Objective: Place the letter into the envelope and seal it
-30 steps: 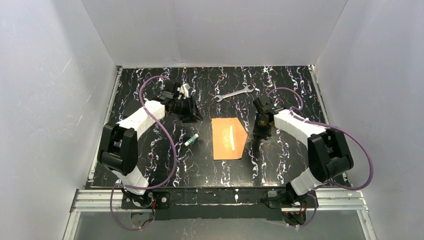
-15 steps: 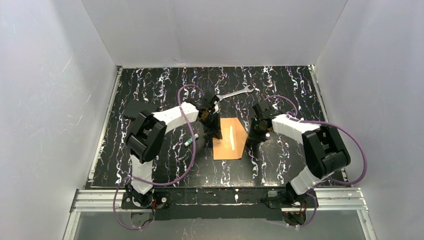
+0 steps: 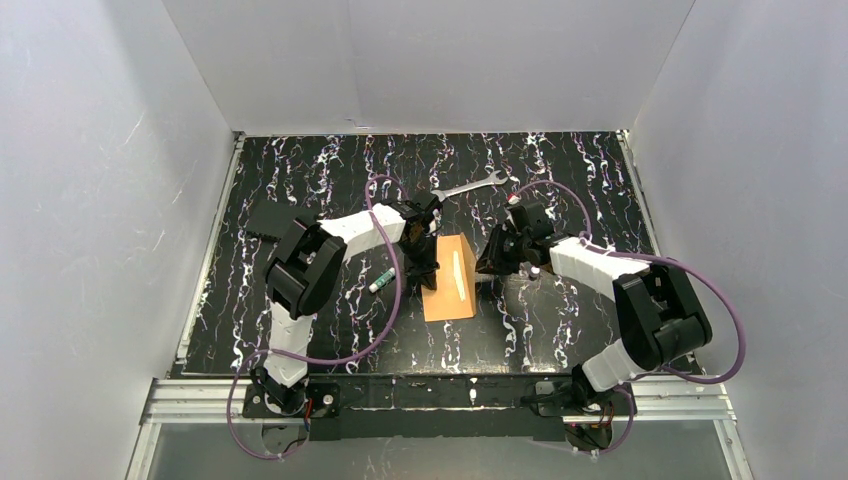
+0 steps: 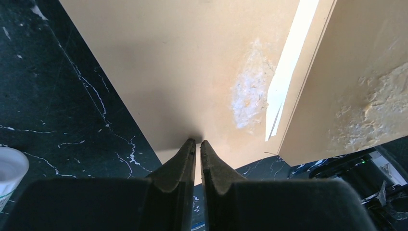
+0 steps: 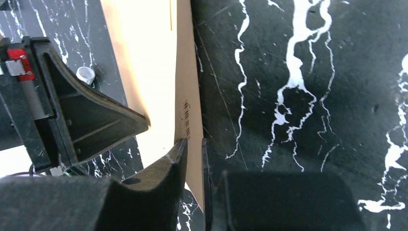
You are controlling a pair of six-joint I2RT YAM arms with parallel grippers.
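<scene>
on the black, white-veined marble-pattern table point(image 3: 300, 170), the orange-brown kraft paper envelope point(image 3: 448, 300) lies at the centre of the overhead view, its right flap lifted. the left gripper point(image 4: 197, 141) presses down on it near its left edge, jaws almost together. the right gripper point(image 5: 192, 142) is clamped narrowly on the flap's edge. the letter cannot be made out. a silver open-ended wrench point(image 3: 466, 187) lies above centre, and a small white-and-green tube point(image 3: 382, 281) sits left of the envelope.

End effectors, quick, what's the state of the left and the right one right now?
Left end effector: closed, pressing down on the envelope near an edge.
Right end effector: closed, pinching the opposite edge of the envelope.
</scene>
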